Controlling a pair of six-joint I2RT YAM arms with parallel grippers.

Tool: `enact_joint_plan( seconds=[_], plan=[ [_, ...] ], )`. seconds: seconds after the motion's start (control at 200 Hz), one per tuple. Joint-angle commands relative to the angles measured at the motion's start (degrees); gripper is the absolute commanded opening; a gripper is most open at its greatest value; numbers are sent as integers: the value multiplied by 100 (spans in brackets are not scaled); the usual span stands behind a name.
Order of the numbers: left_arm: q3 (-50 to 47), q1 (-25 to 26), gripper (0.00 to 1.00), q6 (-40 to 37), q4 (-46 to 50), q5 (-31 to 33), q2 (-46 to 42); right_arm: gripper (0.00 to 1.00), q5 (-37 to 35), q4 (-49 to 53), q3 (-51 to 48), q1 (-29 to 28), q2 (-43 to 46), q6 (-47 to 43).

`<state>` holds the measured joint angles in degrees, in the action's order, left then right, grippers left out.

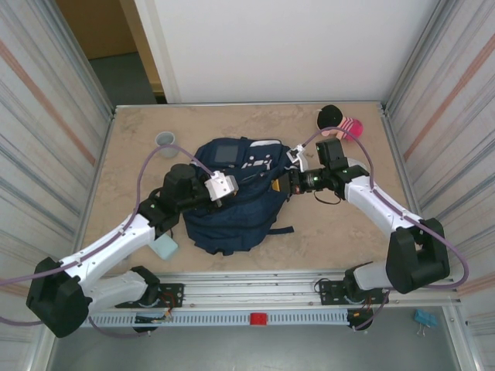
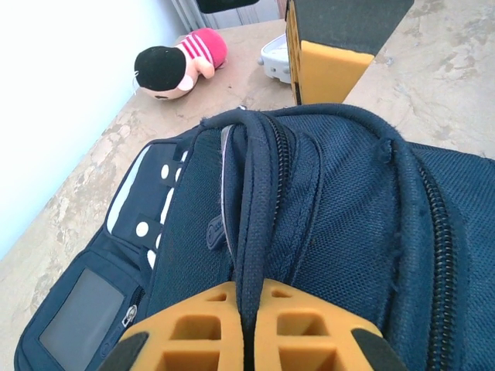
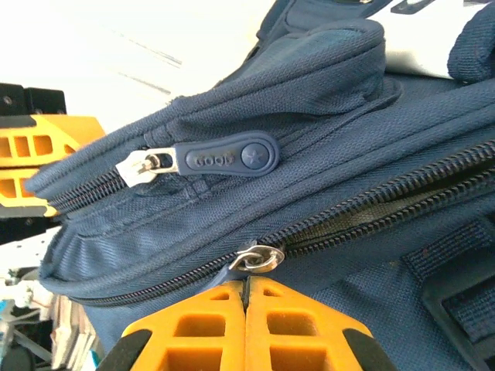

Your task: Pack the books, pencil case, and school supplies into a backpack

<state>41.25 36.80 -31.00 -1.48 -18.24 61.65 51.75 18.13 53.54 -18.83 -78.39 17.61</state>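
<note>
Right claw [image 3: 246,297], navy backpack [image 3: 309,100], zipper [image 3: 363,209] ajar

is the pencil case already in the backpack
No, the pencil case lies on the table left of the backpack.

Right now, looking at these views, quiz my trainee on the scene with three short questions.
1. True or false: the pencil case lies on the table, outside the backpack.
2. The plush toy lies: A) near left corner, B) far right corner, C) on the backpack.
3. Which gripper's shut fingertips sit just below the metal zipper slider?
Key: 1 true; 2 B; 3 the right gripper.
</note>
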Motion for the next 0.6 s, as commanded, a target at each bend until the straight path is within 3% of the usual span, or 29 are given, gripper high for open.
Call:
enact_joint_plan(
  seconds=[0.0, 0.045, 0.195, 0.266, 0.496, 0.596],
  plan=[
    [116, 44, 0, 155, -523, 210, -188, 4, 421, -205, -39, 3, 218, 177],
    [101, 54, 0, 165, -576, 198, -191, 8, 452, -165, -17, 2, 227, 218],
    [111, 65, 0, 167, -618, 194, -185, 41, -61, 104, 2, 37, 255, 229],
    [128, 67, 0, 160, -626, 169, -186, 49, -314, 172, -39, 24, 241, 149],
    [197, 73, 0, 76, -574, 102, -225, 57, -1112, 329, -127, -93, 337, -1177],
    [207, 73, 0, 60, -529, 111, -255, 63, -940, -223, -440, -89, 478, -1756]
  ],
)
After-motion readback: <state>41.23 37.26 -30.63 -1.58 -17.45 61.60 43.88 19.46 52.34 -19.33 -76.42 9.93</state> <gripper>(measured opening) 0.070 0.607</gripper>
